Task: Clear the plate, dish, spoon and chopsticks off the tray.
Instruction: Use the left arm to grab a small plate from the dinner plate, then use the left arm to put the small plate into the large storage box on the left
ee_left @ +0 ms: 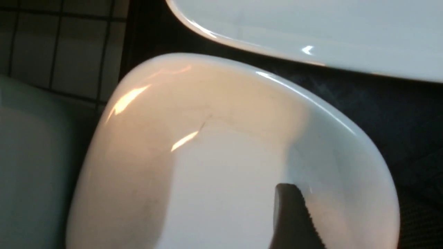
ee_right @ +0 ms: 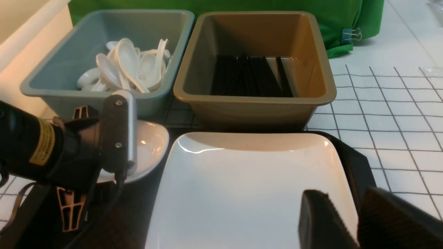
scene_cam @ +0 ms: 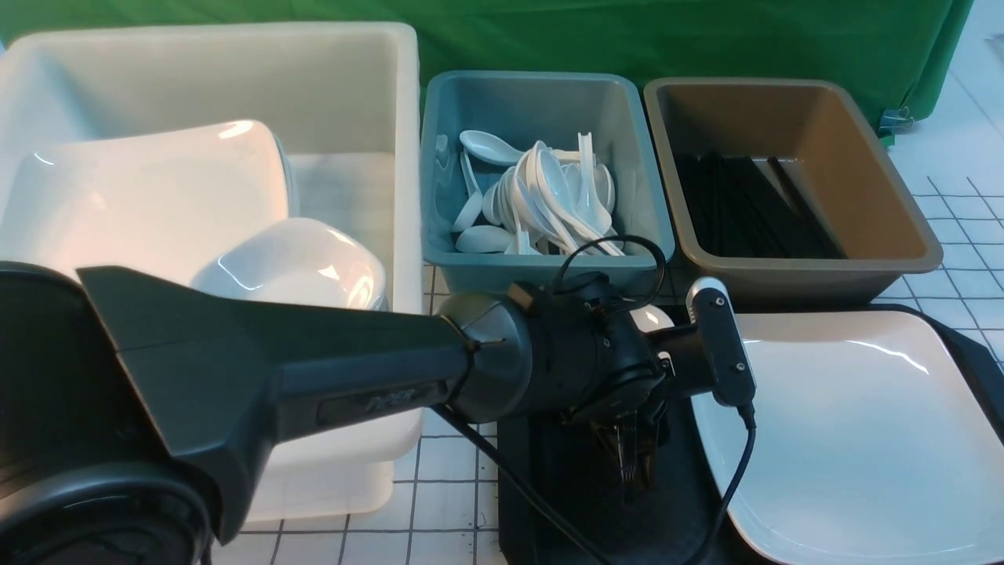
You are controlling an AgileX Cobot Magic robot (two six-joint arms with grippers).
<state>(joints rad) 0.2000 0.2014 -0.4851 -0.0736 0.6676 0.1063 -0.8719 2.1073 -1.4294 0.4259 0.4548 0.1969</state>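
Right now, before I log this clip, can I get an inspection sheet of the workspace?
Surface: white gridded table, black tray on it.
Job's things: plate and dish on tray; nothing else seen there.
Clutter: spoons in teal bin, chopsticks in brown bin, crockery in white tub.
Grippers: left gripper over dish, state unclear; right gripper open well above the table.
Cables: black cable hangs from left wrist over tray.
Surroundings: green cloth behind.

left arm (scene_cam: 274,369): glossy black | bracket (scene_cam: 718,337): silver, two screws | cable (scene_cam: 743,463): black
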